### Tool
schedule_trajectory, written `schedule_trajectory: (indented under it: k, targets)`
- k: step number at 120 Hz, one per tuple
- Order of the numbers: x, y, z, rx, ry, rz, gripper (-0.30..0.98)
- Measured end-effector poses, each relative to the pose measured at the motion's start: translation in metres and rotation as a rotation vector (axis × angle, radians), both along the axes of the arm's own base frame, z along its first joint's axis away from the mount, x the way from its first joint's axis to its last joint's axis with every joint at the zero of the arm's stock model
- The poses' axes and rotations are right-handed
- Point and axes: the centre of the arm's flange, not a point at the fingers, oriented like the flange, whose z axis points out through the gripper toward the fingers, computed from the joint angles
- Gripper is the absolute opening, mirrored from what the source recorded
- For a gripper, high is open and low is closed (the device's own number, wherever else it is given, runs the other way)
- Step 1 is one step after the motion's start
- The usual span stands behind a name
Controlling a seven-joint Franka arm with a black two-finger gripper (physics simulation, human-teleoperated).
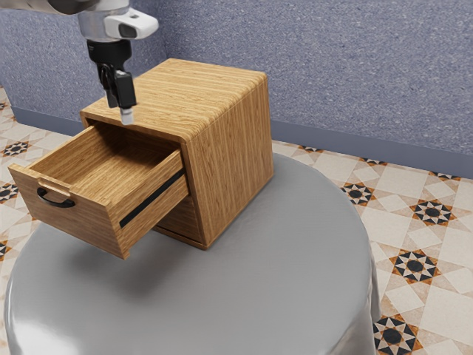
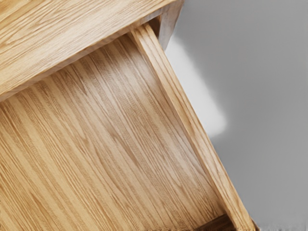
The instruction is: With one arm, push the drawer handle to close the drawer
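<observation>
While the wooden drawer [image 1: 117, 174] juts far out of its cabinet [image 1: 233, 155], a black, curved handle [image 1: 55, 202] sits near the top edge of its front panel [image 1: 89, 228], and a dark rail [image 1: 151, 201] runs along its side. In the exterior view, that handle lies at about seven o'clock from the gripper [image 1: 122, 112], well apart. I cannot tell whether the gripper is wide or narrow.
</observation>
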Motion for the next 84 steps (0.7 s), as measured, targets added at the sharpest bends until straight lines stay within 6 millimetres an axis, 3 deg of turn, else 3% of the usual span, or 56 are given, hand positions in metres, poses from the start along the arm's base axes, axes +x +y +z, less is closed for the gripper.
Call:
schedule_trajectory:
  k: [24,38,45,51,58,65,76,84]
  targets:
    - [-0.001,0.000,0.003,-0.011,0.001,-0.074,0.69]
    - [-0.036,0.000,0.095,-0.003,-0.181,-0.098,0.68]
    - [-0.056,-0.003,0.122,0.001,-0.233,-0.093,0.69]
    - [-0.074,-0.016,0.131,0.003,-0.236,-0.088,0.69]
    - [-0.104,-0.030,0.124,0.007,-0.200,-0.063,0.68]
    - [-0.126,-0.006,0.100,0.008,-0.135,0.043,0.63]
    - [-0.159,0.043,0.063,0.005,-0.052,0.243,0.40]
    - [-0.173,0.059,0.027,0.001,0.017,0.336,0.24]
